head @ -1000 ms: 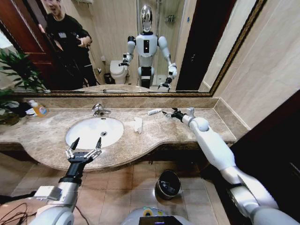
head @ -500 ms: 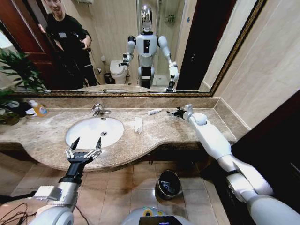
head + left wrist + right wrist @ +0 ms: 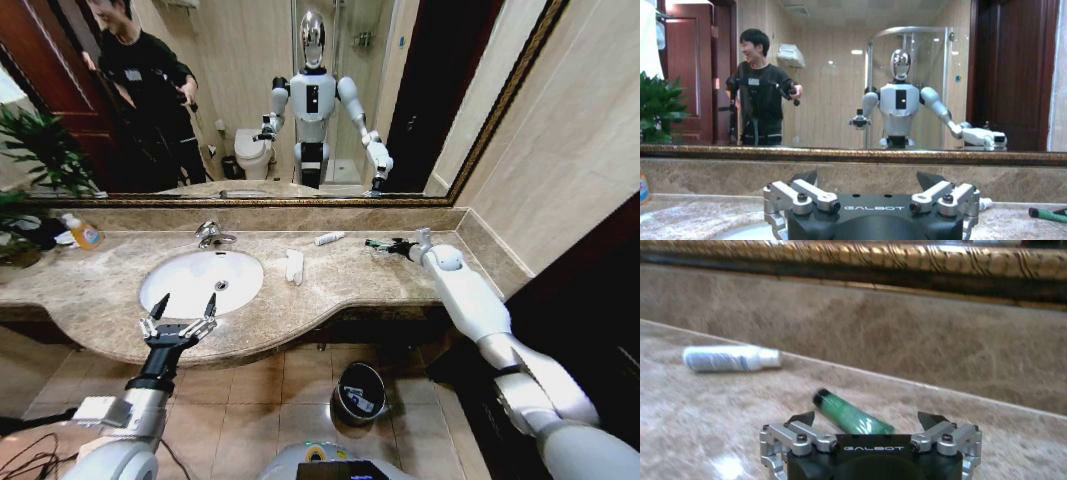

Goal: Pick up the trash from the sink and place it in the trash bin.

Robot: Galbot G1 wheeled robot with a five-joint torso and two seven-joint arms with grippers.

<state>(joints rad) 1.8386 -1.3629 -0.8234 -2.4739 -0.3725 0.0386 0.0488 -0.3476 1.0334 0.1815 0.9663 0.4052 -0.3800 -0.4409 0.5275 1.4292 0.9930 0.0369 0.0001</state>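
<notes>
Reaching right gripper point(image 3: 867, 424), fingers spread around green tube point(image 3: 852, 414), marble counter point(image 3: 340, 275)

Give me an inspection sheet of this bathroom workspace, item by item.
Surface: beige-brown marble counter around the white sink, chrome tap behind it.
Job's things: folded tissue right of the basin; white tube near the backsplash; green tube lying between the right tool's open fingers; trash bin on the floor below the counter.
Clutter: soap bottle and a plant at the far left.
Grippers: left tool open, above the counter's front edge; right tool open, low at the counter's back right.
Cables: dark cords on the floor, lower left.
Surroundings: wall mirror, tiled floor.
</notes>
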